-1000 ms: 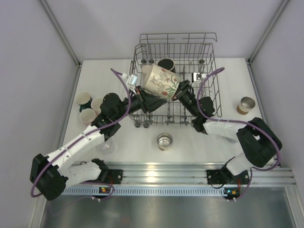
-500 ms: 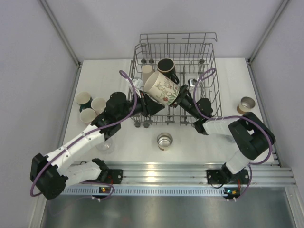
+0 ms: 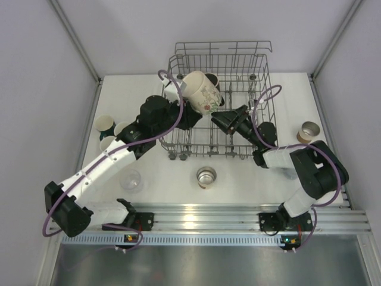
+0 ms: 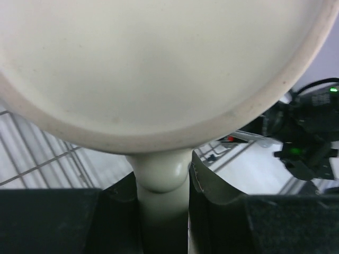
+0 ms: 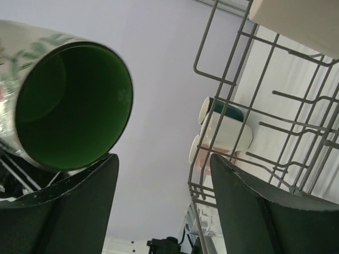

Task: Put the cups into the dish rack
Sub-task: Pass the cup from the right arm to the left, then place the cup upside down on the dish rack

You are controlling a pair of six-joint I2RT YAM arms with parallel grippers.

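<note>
Top external view: we saw our left hand [image 3: 189, 109] grasping a floral mug [image 3: 203, 95] over the rack [image 3: 262, 113], which held a dark mug [image 3: 215, 79]; our right hand [image 5: 164, 206] was released, empty.

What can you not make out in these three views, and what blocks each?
- Left wrist view: the floral mug shows only its handle and its base, which fills the frame and hides most of the dish rack.
- Top view: the dark mug is mostly hidden behind the floral mug.
- Right wrist view: a cream object is cut off by the top-right corner.
- Top view: the clear cup is too faint to show any contents.
</note>
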